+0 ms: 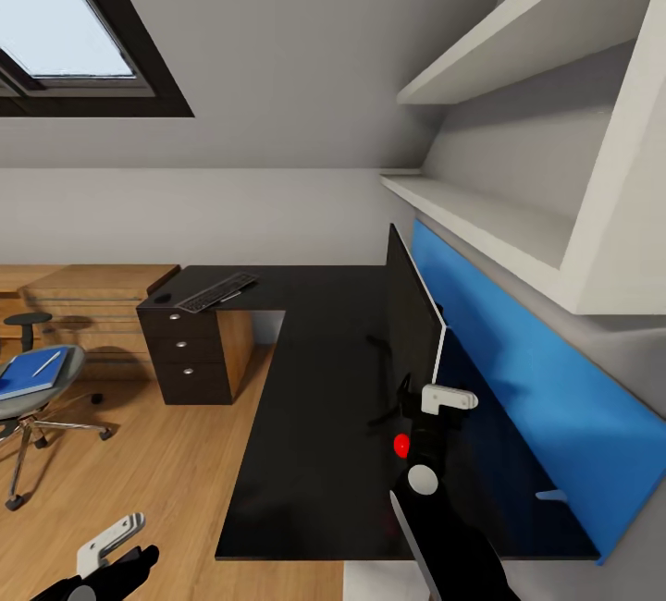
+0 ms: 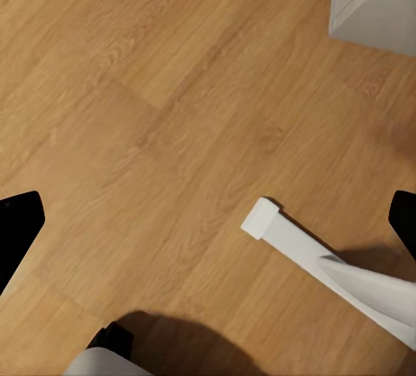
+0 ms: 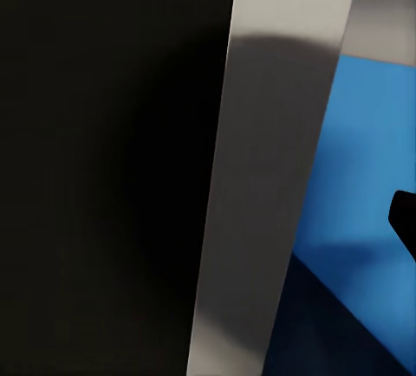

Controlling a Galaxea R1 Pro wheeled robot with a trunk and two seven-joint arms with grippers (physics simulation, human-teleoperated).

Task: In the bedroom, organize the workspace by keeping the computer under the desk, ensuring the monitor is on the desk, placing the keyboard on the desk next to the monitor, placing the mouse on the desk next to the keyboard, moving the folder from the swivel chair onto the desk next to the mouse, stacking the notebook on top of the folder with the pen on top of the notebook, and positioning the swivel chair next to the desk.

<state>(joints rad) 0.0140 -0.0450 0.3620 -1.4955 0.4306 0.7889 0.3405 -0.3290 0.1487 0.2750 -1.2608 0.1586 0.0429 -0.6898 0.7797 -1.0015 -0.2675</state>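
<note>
Head view: right gripper (image 1: 435,398) is hugging monitor (image 1: 413,319) edge, steadying it on desk (image 1: 314,453).
Right fingers: spread around the edge; hold unclear.
Left fingers (image 1: 116,541): opening unclear, idling over floor (image 2: 156,107).

A glossy black bench (image 1: 314,416) carried a black-screened monitor (image 1: 412,314) with a white edge, and a dark grey keyboard (image 1: 215,291). A bright blue panel (image 1: 546,379) ran behind it under white shelves (image 1: 518,213). The swivel chair (image 1: 37,398) was grey with chrome legs, holding a blue folder (image 1: 28,374). Floor (image 2: 173,133) was honey-toned wood grain; the drawers (image 1: 190,351) bore silver knobs.
</note>
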